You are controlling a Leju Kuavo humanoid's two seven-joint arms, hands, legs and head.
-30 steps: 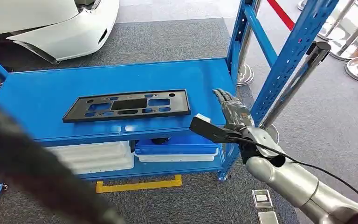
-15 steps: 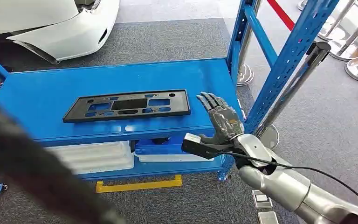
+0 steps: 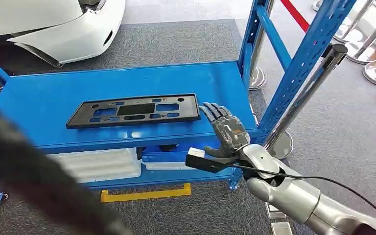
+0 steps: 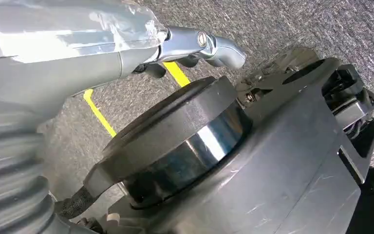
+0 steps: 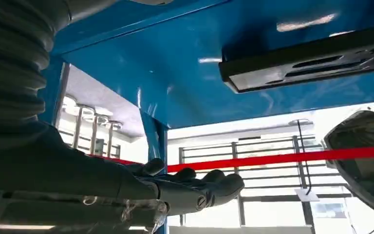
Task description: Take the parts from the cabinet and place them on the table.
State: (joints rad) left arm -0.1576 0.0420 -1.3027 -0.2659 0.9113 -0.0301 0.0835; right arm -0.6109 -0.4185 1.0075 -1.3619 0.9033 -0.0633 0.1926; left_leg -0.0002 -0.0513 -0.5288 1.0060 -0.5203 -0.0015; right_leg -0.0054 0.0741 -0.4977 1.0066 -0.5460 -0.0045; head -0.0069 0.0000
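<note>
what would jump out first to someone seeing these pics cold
The bright blue cabinet shelf dominates the head view, with a long flat black part full of cut-outs lying on it. Just beyond that part's right end, the robot's right hand is over the shelf's front right corner, fingers spread and holding nothing. Behind the shelf, a white car body sits on grey carpet.

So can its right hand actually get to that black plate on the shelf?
Probably yes. The right hand is open just beside the plate's near end, above the blue shelf, with nothing between them. The post stands on its far side.
</note>
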